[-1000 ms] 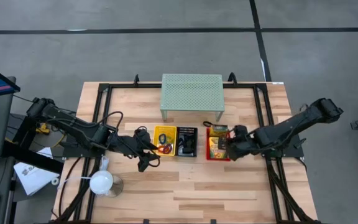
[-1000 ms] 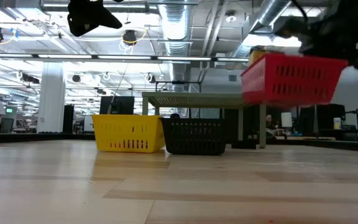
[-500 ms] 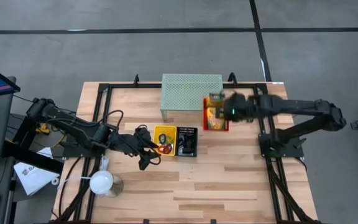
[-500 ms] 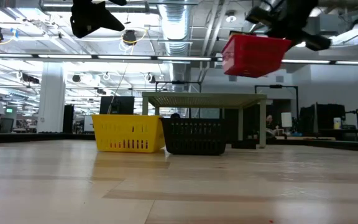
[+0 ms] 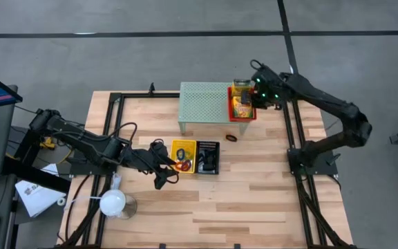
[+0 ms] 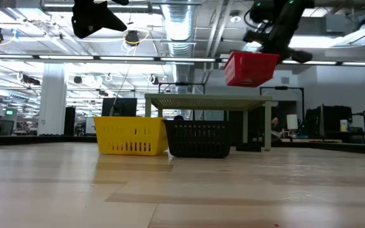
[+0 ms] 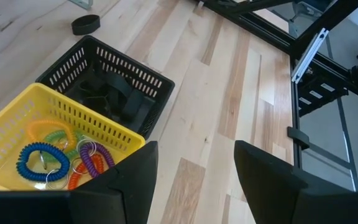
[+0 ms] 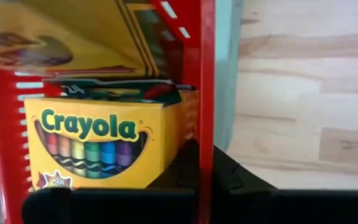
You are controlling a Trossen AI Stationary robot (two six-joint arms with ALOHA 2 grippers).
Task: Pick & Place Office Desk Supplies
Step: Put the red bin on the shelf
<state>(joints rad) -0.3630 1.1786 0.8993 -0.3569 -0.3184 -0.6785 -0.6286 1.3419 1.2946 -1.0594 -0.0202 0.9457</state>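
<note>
My right gripper (image 5: pixel 257 97) is shut on a red basket (image 5: pixel 241 108) that carries yellow-green crayon boxes (image 8: pixel 92 142). It hangs in the air above the right end of the pale green mesh shelf (image 5: pixel 203 102), its bottom clear of the shelf top in the low view (image 6: pixel 251 68). My left gripper (image 5: pixel 165 174) is open and hovers high, just left of the yellow basket (image 5: pixel 182 156). That basket holds coloured ring bands (image 7: pixel 48 158). The black basket (image 5: pixel 208 158) beside it holds black clips. My right gripper pinches the red basket's right side wall (image 8: pixel 206 93) at its rim, one finger inside the basket and one outside. The basket is lifted clear and sits roughly level above the shelf, with the crayon boxes inside it.
A small dark round thing (image 5: pixel 231 138) lies on the wood near the shelf's right leg. The white round-headed lamp-like object (image 5: pixel 114 203) stands at the near left. Black frame rails (image 5: pixel 292 131) run along the table's sides. Bare wood fills the near half of the table.
My right gripper has carried the red basket up off the table from beside the black basket. It moved toward the far edge and now holds the basket over the shelf's right end. The left arm has kept still.
</note>
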